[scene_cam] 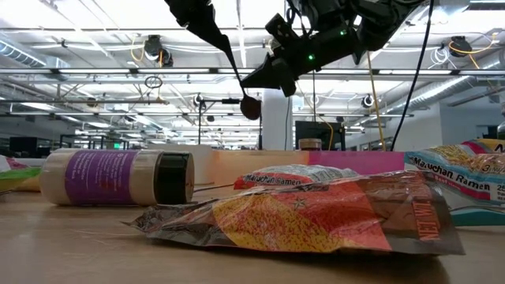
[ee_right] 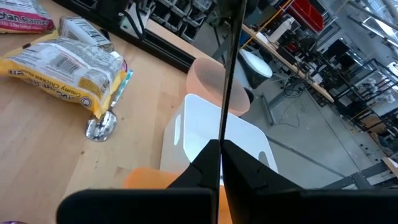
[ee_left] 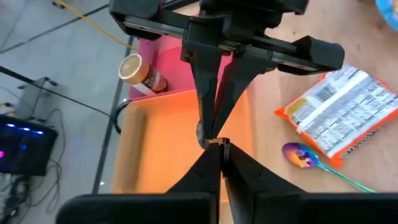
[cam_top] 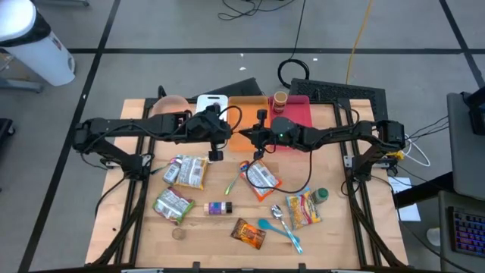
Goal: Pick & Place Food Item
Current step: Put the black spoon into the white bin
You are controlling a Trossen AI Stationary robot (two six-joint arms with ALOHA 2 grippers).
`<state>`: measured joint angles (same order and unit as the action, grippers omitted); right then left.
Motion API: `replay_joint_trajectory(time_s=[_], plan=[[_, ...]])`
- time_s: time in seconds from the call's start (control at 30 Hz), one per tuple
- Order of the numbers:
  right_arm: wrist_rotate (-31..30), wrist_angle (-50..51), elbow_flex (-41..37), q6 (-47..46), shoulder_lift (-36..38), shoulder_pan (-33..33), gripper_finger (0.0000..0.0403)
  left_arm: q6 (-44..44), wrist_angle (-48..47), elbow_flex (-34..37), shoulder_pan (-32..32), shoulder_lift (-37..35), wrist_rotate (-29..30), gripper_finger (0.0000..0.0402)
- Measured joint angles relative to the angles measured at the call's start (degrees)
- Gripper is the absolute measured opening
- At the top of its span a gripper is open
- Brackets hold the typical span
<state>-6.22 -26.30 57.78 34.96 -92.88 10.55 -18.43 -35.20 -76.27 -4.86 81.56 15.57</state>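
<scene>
A small round brown item (scene_cam: 251,106) hangs high above the table, where my two grippers meet tip to tip. In the left wrist view it is a small greyish lump (ee_left: 200,132). My left gripper (cam_top: 228,132) (ee_left: 219,147) slants down to it from the table's left, its fingers shut. My right gripper (cam_top: 258,138) (ee_right: 221,144) comes almost level from the right, also shut. Both are over the orange bin (cam_top: 246,106). What kind of food the item is, I cannot tell. My left gripper has its shut fingertips (scene_cam: 246,93) at the item's top, slanting down from the table's left. The item hangs just below the tips, clear of the bin. The tips themselves hide the exact place of contact. My right gripper has its shut fingertips (scene_cam: 243,84) at the same spot, coming nearly level from the table's right. The item hangs below them. The two sets of crossing tips hide which part of it they have.
A white bin (cam_top: 212,101), a pink bin (cam_top: 299,114) holding a jar (cam_top: 280,98) and a pink bowl (cam_top: 170,106) line the far side. Ramen packets (cam_top: 187,171) (cam_top: 262,179), snack bags (cam_top: 248,233), a spice jar (cam_top: 220,208) and spoons (cam_top: 284,226) lie on the wood nearer the front.
</scene>
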Motion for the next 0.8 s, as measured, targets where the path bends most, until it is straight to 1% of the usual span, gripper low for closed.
replay_joint_trajectory(time_s=[0.13,0.23,0.5,0.63,0.8], plan=[[0.07,-0.02,0.00,0.02,0.00,0.00,0.0000,-0.48,0.09,0.00,0.00,0.00,0.18,0.0014],[0.23,0.00,0.00,0.04,0.00,0.00,0.0000,-0.51,0.11,0.00,0.00,0.00,0.15,0.0007],[0.35,0.02,0.00,0.18,0.00,-0.04,0.0005,-0.48,-1.03,0.00,0.02,0.00,0.35,0.0006],[0.35,-0.08,0.00,0.28,-0.02,-0.04,0.0029,-0.40,-3.04,0.03,0.05,-0.01,2.57,0.0005],[0.37,-0.53,0.00,0.33,-0.02,-0.04,0.0081,-0.51,-3.35,0.07,0.01,-0.02,3.95,0.0004]])
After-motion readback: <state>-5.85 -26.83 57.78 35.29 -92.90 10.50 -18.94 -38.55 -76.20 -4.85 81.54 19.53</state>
